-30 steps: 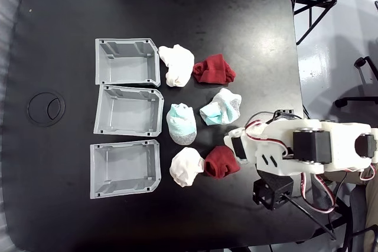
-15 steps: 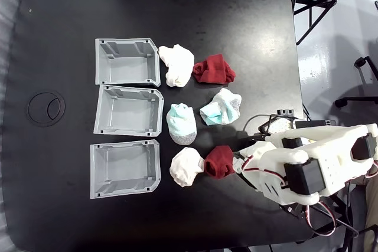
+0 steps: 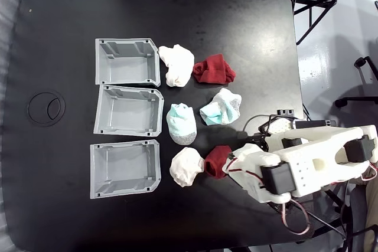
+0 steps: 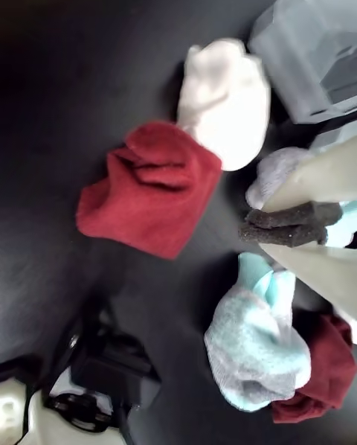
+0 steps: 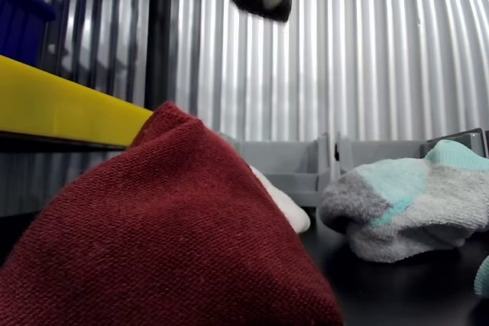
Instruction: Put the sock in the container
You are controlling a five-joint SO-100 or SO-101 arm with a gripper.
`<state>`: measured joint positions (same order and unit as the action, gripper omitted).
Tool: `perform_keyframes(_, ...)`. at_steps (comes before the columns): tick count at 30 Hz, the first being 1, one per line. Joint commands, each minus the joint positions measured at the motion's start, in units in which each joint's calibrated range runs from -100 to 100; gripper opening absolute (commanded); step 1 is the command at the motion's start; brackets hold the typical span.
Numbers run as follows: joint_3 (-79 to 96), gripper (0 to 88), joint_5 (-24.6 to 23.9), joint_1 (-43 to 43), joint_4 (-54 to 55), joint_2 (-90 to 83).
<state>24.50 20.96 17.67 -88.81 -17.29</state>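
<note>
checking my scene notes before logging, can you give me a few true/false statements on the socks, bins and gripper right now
1. All three grey bins are empty. True.
2. Six socks lie on the black table. True.
3. A red sock sits inside the top bin in the fixed view. False: it lies on the table, right of a white sock.
4. The gripper holds a sock. False: its foam pads are pressed together with nothing between them.
5. The lower red sock touches a white sock. True.
</note>
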Motion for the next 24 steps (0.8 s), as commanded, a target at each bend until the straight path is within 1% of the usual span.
perform_keyframes(1,-1.51,1.4,-0.28,0.39,1.79,2.36)
perform_keyframes(10,-1.51,2.0,-0.16,0.39,4.36,5.79)
perform_keyframes(13,-1.51,5.4,-0.1,1.42,4.53,5.7)
perform_keyframes(17,-0.88,9.2,-0.33,5.35,3.76,5.03)
perform_keyframes(18,-0.79,10.8,-0.39,6.22,3.59,4.95)
perform_keyframes(20,-0.79,17.0,-0.39,7.87,1.79,4.95)
perform_keyframes(24,-0.88,29.6,-0.05,8.34,0.17,4.95)
